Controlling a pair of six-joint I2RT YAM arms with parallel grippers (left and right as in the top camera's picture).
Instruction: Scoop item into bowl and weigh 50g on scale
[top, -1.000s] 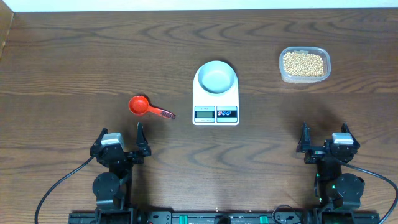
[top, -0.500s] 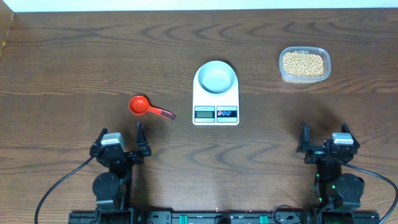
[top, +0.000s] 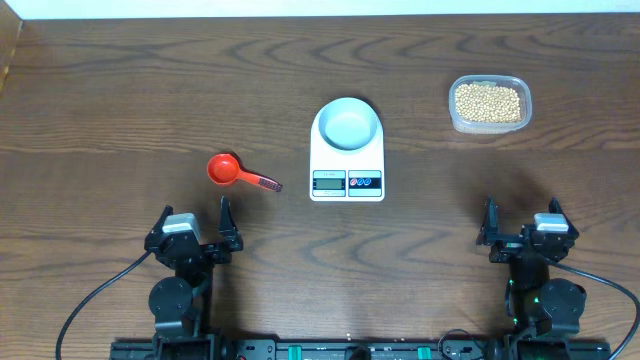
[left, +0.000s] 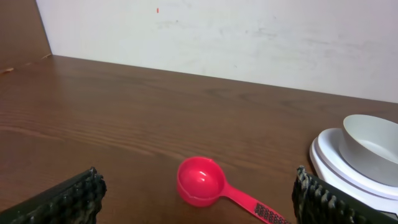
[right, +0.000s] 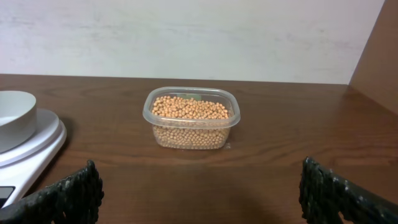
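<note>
Sitting on scale (top: 347, 172): bowl (top: 347, 124) | left claw (top: 195, 216), right claw (top: 522, 214) spread

Light falls evenly from above, soft and fairly bright; the dark desk (top: 120, 100) shows its grain with only a mild sheen. The white scale (top: 347, 150) is bright but not washed out. Shadows are faint and soft-edged. In the wrist views the pale wall (right: 186, 37) glows, the red scoop (left: 200, 180) carries a small highlight, and the near fingers (left: 68, 199) sit dark and slightly blurred at the bottom corners.
</note>
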